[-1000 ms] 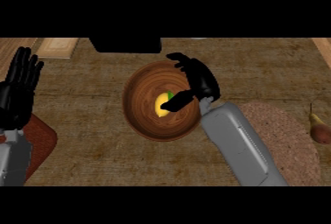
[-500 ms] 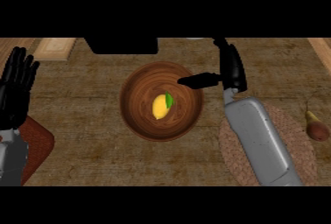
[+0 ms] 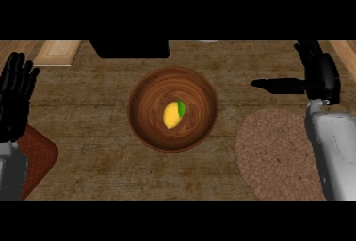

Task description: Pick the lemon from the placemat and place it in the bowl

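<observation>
A yellow lemon (image 3: 171,115) with a green leaf lies inside the brown wooden bowl (image 3: 150,89) at the middle of the counter. To the right of the bowl lies the round woven placemat (image 3: 274,150), with nothing on it. My right hand (image 3: 319,77) is up at the right, above the placemat and well clear of the bowl, open with fingers straight and the thumb sticking out to the left. Resting at the left edge is my left hand (image 3: 15,94), open with fingers up.
A dark box (image 3: 131,48) stands just behind the bowl. A light wooden board (image 3: 58,52) lies at the back left. A reddish-brown mat (image 3: 38,157) shows at the lower left, beside my left forearm.
My right hand has let go of the lemon in the bowl, opened and drawn back to the right, off the bowl. The placemat is now uncovered. The left hand has not moved.
</observation>
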Robot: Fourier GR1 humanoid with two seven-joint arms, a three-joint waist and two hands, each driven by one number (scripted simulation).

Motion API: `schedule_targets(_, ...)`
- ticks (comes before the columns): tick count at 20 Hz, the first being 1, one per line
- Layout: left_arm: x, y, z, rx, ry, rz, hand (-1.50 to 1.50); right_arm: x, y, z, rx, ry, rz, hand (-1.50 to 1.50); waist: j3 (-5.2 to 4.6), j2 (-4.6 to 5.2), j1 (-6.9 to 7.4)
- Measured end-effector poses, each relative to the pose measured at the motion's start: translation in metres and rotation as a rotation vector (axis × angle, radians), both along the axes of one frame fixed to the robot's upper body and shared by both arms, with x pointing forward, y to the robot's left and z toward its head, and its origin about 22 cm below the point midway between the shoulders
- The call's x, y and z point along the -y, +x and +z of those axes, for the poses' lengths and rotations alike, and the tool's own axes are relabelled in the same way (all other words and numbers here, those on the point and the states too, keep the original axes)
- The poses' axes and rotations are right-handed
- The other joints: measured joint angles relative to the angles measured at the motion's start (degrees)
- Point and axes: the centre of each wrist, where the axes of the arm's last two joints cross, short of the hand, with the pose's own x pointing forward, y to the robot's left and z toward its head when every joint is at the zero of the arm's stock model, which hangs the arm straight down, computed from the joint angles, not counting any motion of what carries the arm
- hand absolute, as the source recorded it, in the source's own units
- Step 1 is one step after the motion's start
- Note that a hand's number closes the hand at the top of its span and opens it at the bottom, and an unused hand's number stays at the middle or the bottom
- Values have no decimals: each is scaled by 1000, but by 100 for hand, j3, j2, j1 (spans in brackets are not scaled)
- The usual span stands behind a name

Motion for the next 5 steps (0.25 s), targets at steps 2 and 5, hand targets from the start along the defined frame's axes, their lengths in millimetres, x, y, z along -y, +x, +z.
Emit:
schedule_targets(2,2,-3,1,5,0,-4,0,29,-6,-6,12,18,-5,-150,0,0,10)
schedule_targets(5,4,-8,-4,6,2,-7,0,71,-13,-8,20,38,6,-150,0,3,20)
